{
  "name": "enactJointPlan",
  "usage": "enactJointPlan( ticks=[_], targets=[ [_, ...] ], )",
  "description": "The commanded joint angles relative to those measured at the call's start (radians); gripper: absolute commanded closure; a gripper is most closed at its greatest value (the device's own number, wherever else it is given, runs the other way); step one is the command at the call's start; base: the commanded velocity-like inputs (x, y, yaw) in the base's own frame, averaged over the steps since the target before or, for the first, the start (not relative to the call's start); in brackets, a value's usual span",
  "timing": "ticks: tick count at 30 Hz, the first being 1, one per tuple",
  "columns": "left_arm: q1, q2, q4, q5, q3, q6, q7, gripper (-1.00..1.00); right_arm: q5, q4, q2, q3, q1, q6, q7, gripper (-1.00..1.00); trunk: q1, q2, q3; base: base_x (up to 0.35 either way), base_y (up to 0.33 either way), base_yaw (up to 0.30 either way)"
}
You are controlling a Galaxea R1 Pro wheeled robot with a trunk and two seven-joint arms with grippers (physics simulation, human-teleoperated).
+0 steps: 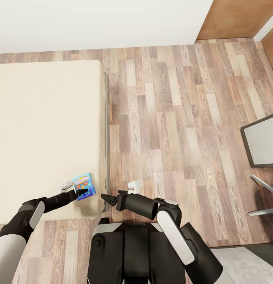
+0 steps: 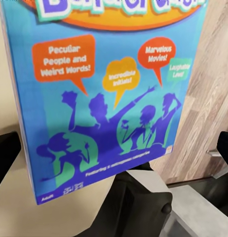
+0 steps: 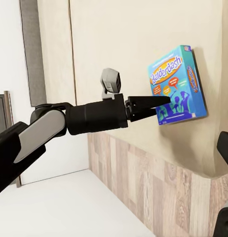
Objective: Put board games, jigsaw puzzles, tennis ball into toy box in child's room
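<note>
A blue board game is held above the cream bed, close to its near right corner. My left gripper holds the box by its near edge. In the left wrist view the game's cover sits between the fingers. From the right wrist view the left gripper grips the game, its tips at the box's edge. My right gripper hangs open beside the bed's grey padded edge, holding nothing.
Wood-plank floor stretches to the right of the bed. A grey tabletop corner and metal legs stand at the far right. A white wall and a brown door close the far side.
</note>
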Motion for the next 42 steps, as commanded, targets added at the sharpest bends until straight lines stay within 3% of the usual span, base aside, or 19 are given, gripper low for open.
enactJointPlan(
  ticks=[1,37,42],
  targets=[
    [0.000,0.000,0.000,0.004,0.002,0.007,-0.002,-1.00,0.001,0.000,0.000,-0.001,0.000,0.005,0.003,-1.00,0.001,-0.001,-0.001,0.000,0.000,0.000],
    [-0.001,-0.002,0.000,0.008,0.001,0.006,-0.005,-1.00,0.001,0.000,0.000,-0.001,0.000,0.005,0.003,-1.00,0.001,-0.001,-0.001,0.000,0.000,0.000],
    [-0.001,-0.001,0.000,0.007,0.002,0.006,-0.028,-1.00,0.001,0.000,0.000,-0.001,0.000,0.005,0.003,-1.00,0.001,-0.001,-0.001,0.000,0.000,0.000]
  ],
)
